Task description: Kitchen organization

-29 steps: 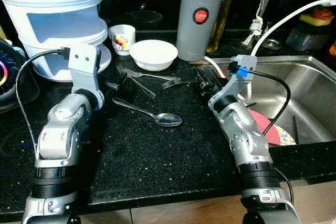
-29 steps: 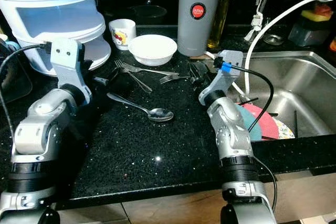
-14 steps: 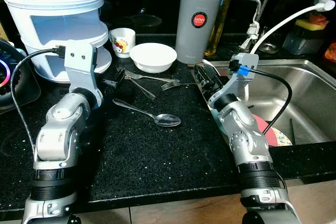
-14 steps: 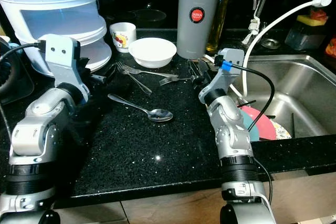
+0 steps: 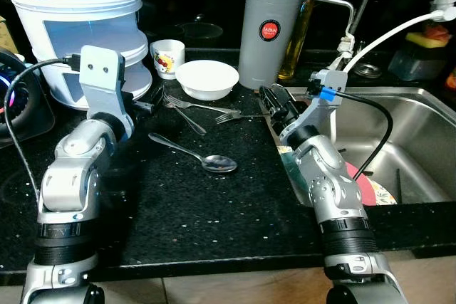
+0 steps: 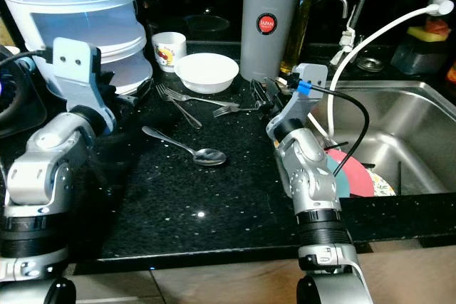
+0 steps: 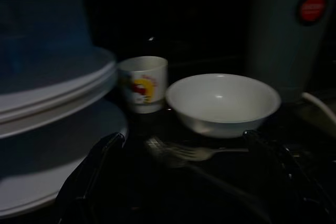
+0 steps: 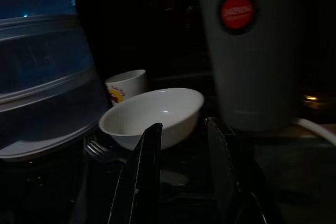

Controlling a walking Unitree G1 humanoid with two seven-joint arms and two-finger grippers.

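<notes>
From the head camera, the tidying looks barely begun. A spoon (image 5: 206,160) and at least two forks (image 5: 192,108) lie loose on the black surface (image 5: 214,211), and nothing has been gathered. The white bowl (image 5: 207,78) stands empty near the forks, with the small printed cup (image 5: 168,57) just behind it. I cannot see into the cup from here. The grey canister (image 5: 270,32) stands shut beside the bowl. The stacked white container (image 5: 78,26) sits at the robot's left, its contents hidden by the frosted walls. In the sink (image 5: 420,140) lies a pink plate (image 5: 363,179) over what may be a patterned one, still to be dealt with.

The left end effector (image 5: 148,105) rests near the fork tines. The right end effector (image 5: 278,105) hovers at the surface's edge by the sink, close to a fork's handle end.

The left wrist view is dark. Its fingers (image 7: 89,177) stand spread wide and empty, with a fork (image 7: 189,153) lying between them and the bowl ahead.

In the right wrist view the fingers (image 8: 144,177) stand parted with a gap between them, grasping nothing, aimed at the bowl. Fork tines (image 8: 100,150) show dimly beside it.
</notes>
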